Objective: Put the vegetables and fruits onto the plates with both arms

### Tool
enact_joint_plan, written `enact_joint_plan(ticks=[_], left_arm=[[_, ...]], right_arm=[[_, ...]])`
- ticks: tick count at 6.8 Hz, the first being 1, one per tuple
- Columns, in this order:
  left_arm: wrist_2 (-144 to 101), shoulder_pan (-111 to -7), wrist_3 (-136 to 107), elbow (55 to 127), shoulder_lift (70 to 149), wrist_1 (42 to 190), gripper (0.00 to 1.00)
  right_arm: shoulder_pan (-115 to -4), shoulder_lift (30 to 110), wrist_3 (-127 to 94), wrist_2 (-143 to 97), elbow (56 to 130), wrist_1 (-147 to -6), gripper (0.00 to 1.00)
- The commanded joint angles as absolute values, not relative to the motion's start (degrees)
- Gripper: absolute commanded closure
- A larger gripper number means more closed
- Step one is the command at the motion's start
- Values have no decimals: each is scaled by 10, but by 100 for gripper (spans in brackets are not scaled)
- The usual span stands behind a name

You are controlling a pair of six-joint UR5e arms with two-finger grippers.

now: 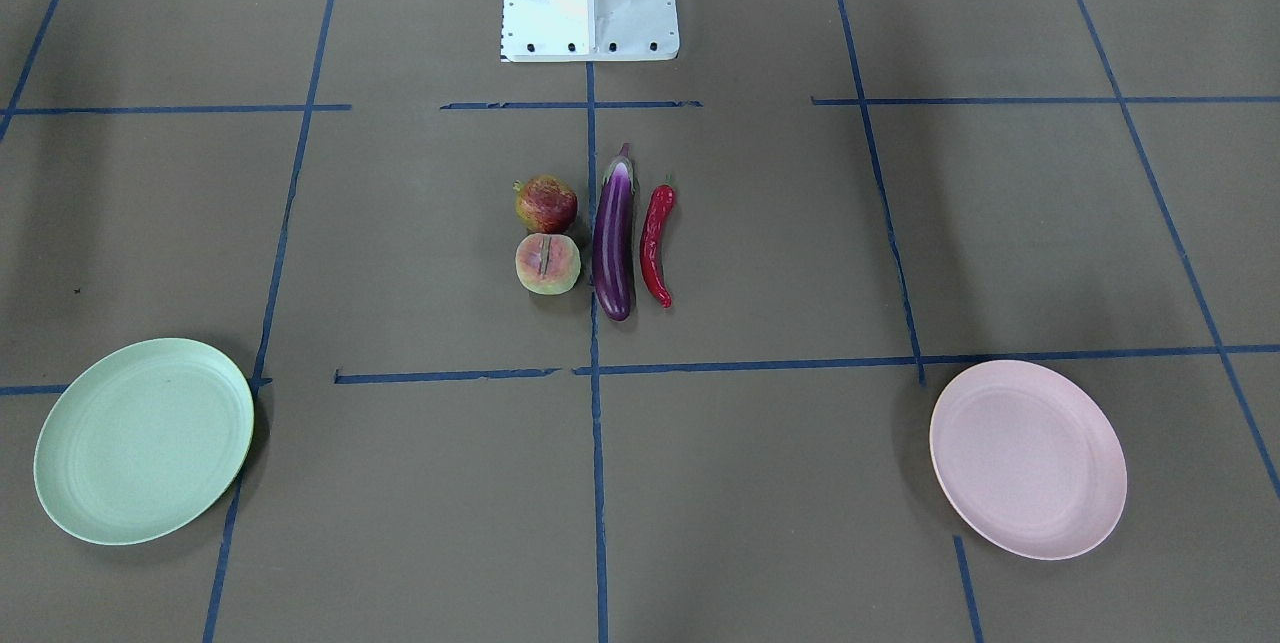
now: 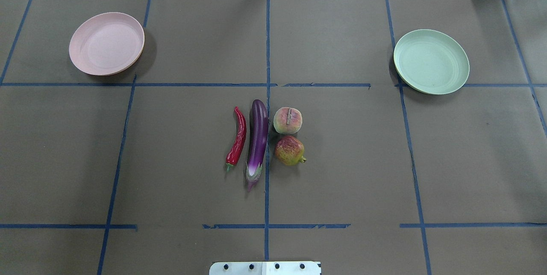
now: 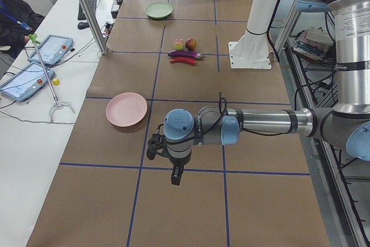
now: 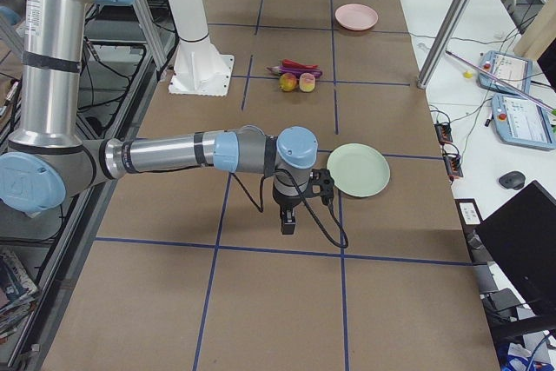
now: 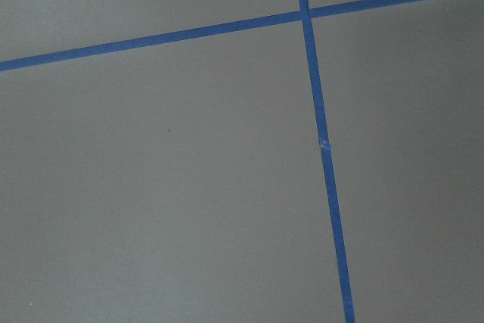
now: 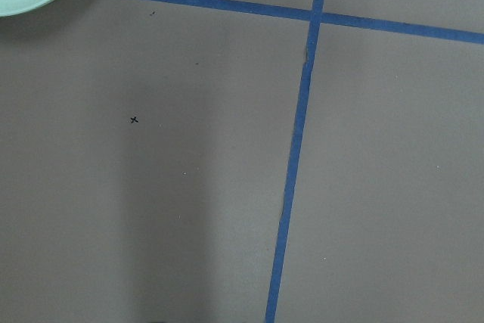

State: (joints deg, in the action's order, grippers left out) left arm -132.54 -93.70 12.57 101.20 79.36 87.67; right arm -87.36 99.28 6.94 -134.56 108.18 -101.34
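Brown with a grid of blue lines, the surface [image 2: 171, 159] has all four items in a tight cluster at its middle: chili [image 2: 237, 137], eggplant [image 2: 258, 138], then peach [image 2: 287, 120] and pomegranate [image 2: 289, 150]. Nothing is plated yet. The pink plate [image 2: 107, 43] sits toward the far left corner and the green plate [image 2: 430, 62] toward the far right corner, both bare. The left fingers [image 3: 175, 176] hang over the left end and the right fingers [image 4: 287, 221] over the right end, each carrying nothing; I cannot tell how far open either pair is. The first pick looks tight. I would start with the outer items, the left arm on the chili and the right arm on a fruit. Close across the narrow width, and stagger the two reaches so the arms do not meet at the middle.
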Motion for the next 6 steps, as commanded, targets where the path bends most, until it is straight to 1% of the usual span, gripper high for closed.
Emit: enact_joint_plan(ticks=[1, 3, 4, 5, 6], left_arm=[[-1326, -937, 126, 1012, 794, 877, 0], [-1331, -937, 126, 1013, 793, 876, 0], [-1331, -937, 126, 1013, 793, 875, 0], [-1331, -937, 126, 1013, 793, 875, 0], [-1331, -937, 126, 1013, 793, 875, 0]], right_arm=[[-874, 992, 69, -1347, 1083, -1013, 0], [-867, 981, 69, -1356, 1096, -1012, 0], [-854, 968, 62, -1379, 1099, -981, 0], [-821, 959, 55, -1411, 1100, -931, 0], [-775, 916, 48, -1418, 1093, -898, 0]])
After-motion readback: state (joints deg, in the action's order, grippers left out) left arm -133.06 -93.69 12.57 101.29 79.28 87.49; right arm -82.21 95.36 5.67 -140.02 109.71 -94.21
